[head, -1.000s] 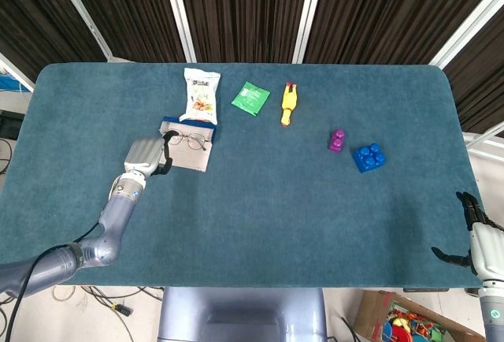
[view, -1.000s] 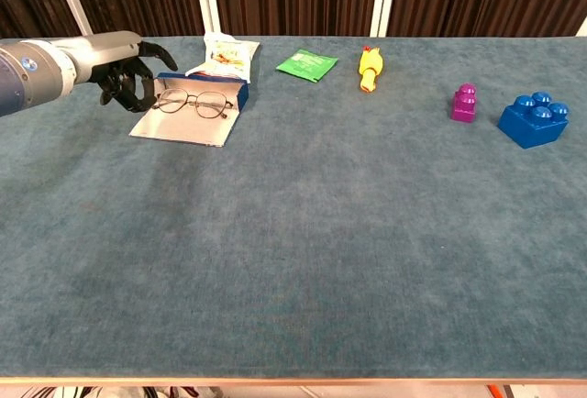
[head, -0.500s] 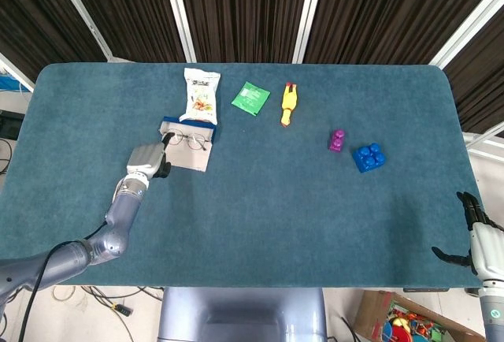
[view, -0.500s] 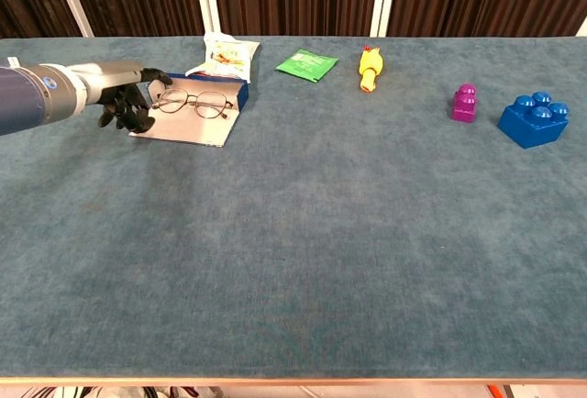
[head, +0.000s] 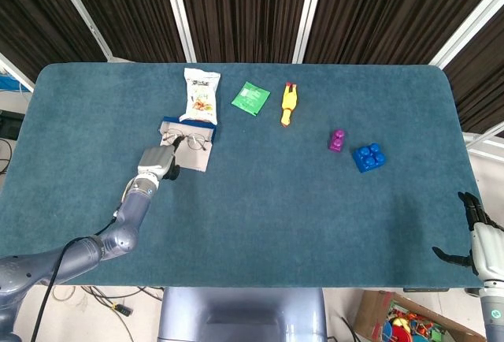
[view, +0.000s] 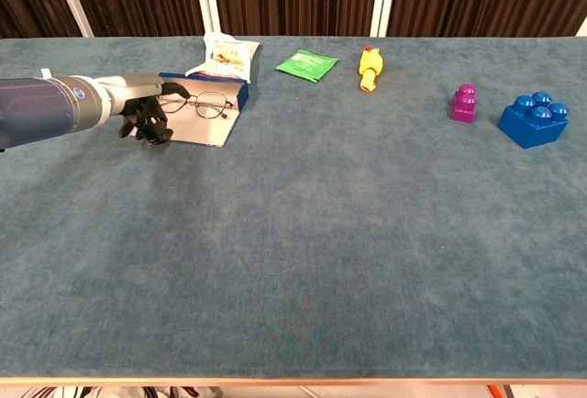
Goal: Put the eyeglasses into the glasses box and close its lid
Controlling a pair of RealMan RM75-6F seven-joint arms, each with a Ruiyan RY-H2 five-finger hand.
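The eyeglasses [head: 189, 140] [view: 207, 103] lie folded on the open glasses box [head: 192, 158] [view: 209, 126]. The box has a blue tray at the back and a beige lid flap spread flat toward me. My left hand [head: 157, 162] [view: 147, 119] is at the flap's near left corner, fingers loosely curled downward, one digit reaching toward the glasses. It holds nothing that I can see. My right hand [head: 480, 241] hangs off the table's near right edge with fingers apart and nothing in it, seen only in the head view.
Behind the box lies a white snack bag [head: 201, 96] [view: 225, 54]. Further right are a green packet [head: 251, 96] [view: 309, 64], a yellow rubber chicken [head: 288, 104] [view: 371, 68], a purple block [head: 337, 140] [view: 465, 104] and a blue brick [head: 368, 157] [view: 534, 120].
My left hand has come down at the box's left side, ending at the flap's near left corner. Glasses, box and right hand have not moved.
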